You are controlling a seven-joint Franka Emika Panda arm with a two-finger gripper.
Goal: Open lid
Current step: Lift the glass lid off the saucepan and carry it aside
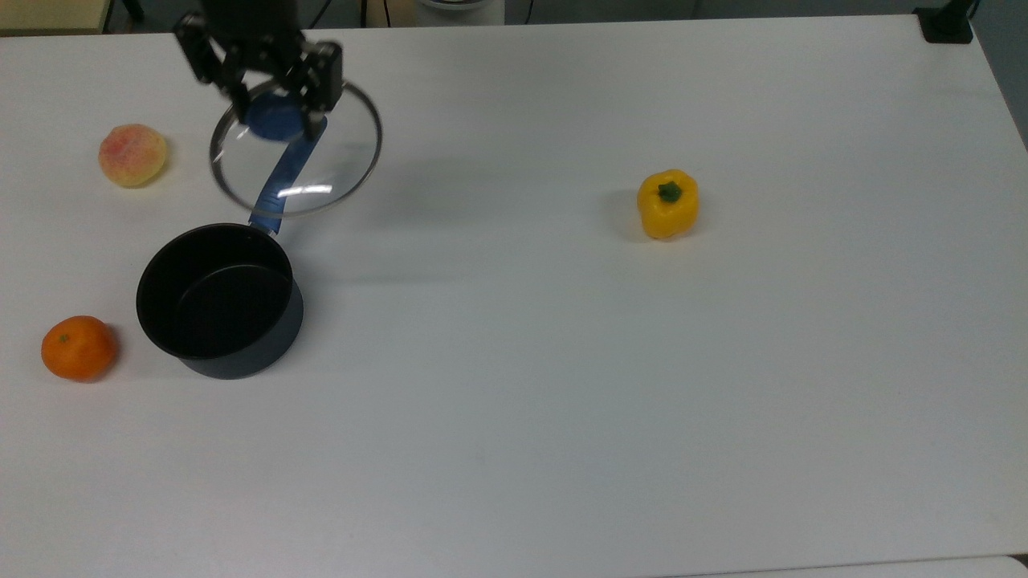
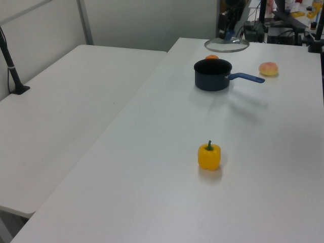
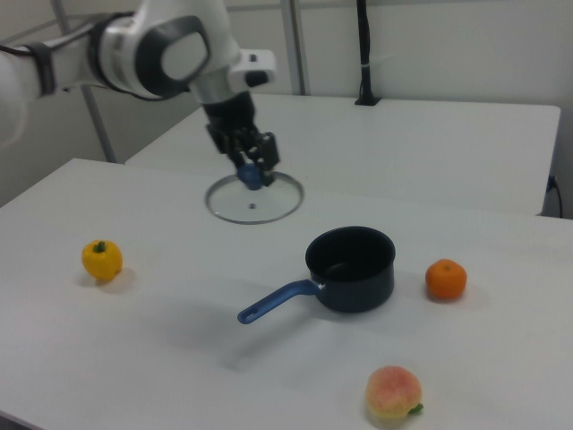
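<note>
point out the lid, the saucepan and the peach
lid [image 1: 321, 172], top view, on the clear glass
saucepan [image 3: 354, 278], right view, on its outer wall
peach [image 1: 132, 155], top view, on its middle

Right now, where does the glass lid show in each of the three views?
Top view: the lid sits upper left, held by its blue knob in the pincer, over the saucepan's handle.
Left view: the lid is top centre-right, above and behind the saucepan.
Right view: the lid is centre-left, raised behind the saucepan.
Shared landmark: the yellow pepper.
</note>
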